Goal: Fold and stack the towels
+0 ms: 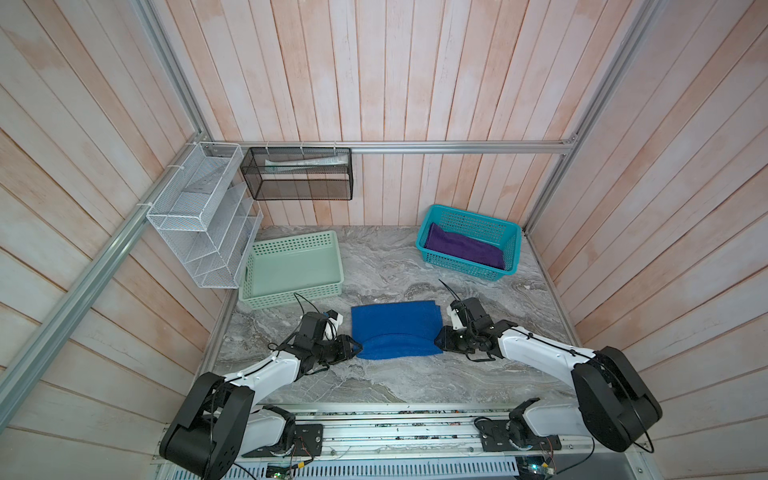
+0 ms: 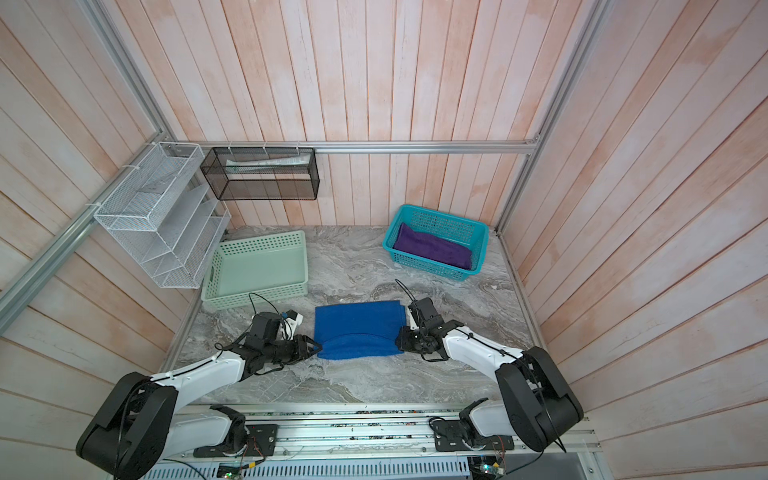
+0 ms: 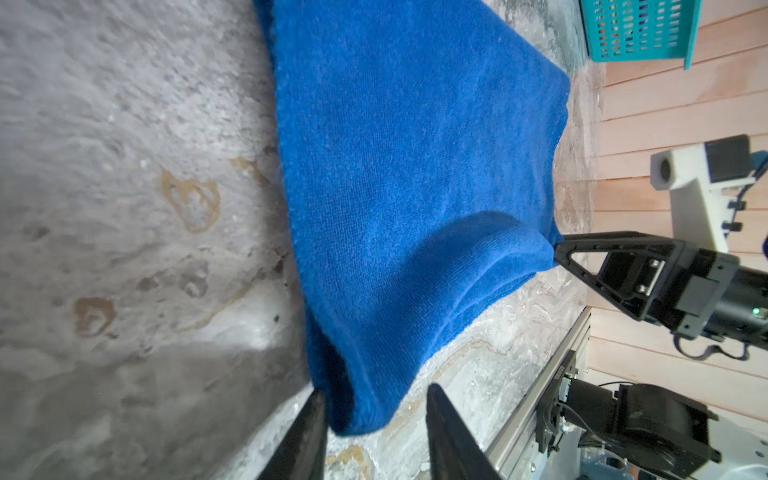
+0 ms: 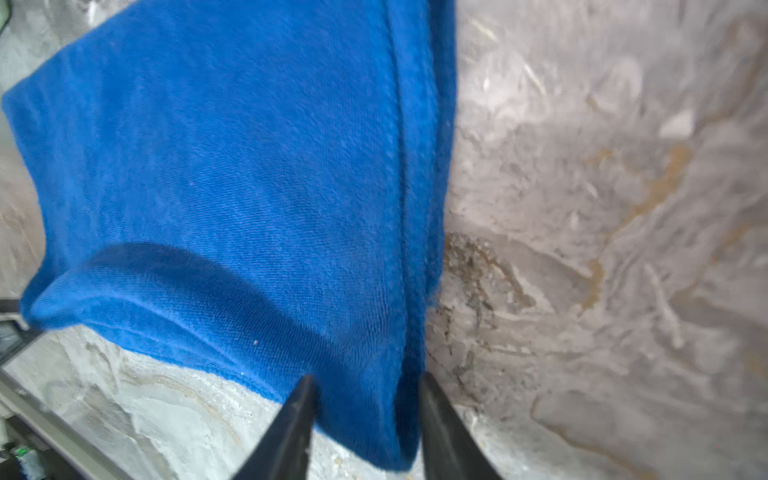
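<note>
A royal blue towel (image 1: 395, 328) (image 2: 357, 324) lies folded on the marble table, its near edge humped up in an arc between my two grippers. My left gripper (image 1: 358, 345) (image 3: 376, 390) is at its near left corner. The jaws are apart; the corner (image 3: 357, 415) touches one finger and a gap shows to the other. My right gripper (image 1: 436, 341) (image 4: 366, 376) is at the near right corner, where the blue cloth (image 4: 228, 166) fills the space between both fingers. A purple towel (image 1: 461, 249) (image 2: 432, 249) lies in the teal basket (image 1: 465, 264). No other towels show.
A mint-green basket (image 1: 291, 297) stands at the back left with nothing in it. A white wire rack (image 1: 199, 216) and a black mesh shelf (image 1: 299, 174) hang on the walls above it. The metal rail (image 1: 395, 415) with both arm bases runs along the table's front edge.
</note>
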